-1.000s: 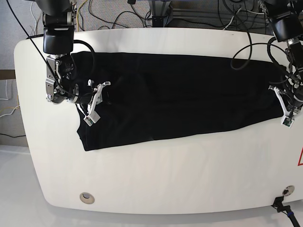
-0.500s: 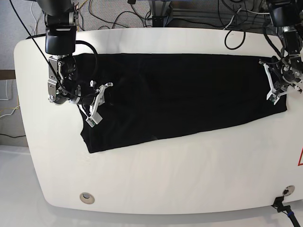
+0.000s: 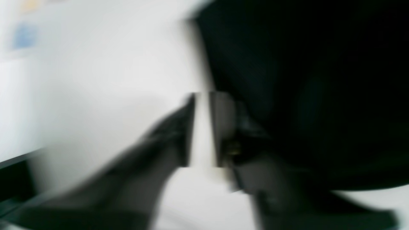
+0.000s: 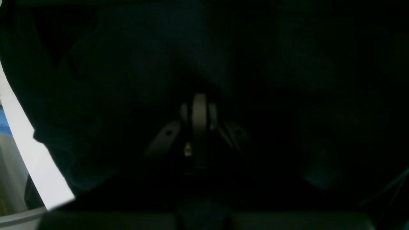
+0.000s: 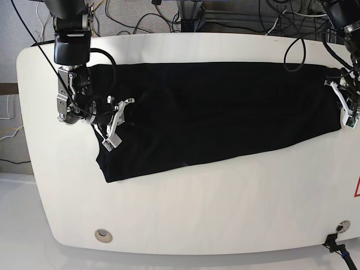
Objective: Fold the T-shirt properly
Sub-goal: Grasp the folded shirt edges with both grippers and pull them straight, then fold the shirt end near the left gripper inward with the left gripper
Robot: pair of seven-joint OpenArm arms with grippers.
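The black T-shirt (image 5: 219, 107) lies folded into a long band across the white table (image 5: 197, 202); no print shows. My right gripper (image 5: 115, 121) rests on the shirt's left end, where the cloth is bunched. In the right wrist view its jaws (image 4: 199, 99) stand together with dark shirt (image 4: 287, 64) all around. My left gripper (image 5: 344, 106) is at the shirt's right edge. The left wrist view is blurred: the jaws (image 3: 201, 95) stand close together at the hem of the shirt (image 3: 303, 80).
Cables (image 5: 140, 17) hang behind the table's far edge. Round fittings sit near the front edge at the left (image 5: 103, 234) and the right (image 5: 340, 228). A red mark (image 5: 357, 188) shows at the right rim. White tabletop lies in front of the shirt.
My left gripper went from the shirt's lower right corner up and inward, then back out right; the shirt's right edge stayed nearly where it was. The right gripper stayed put.
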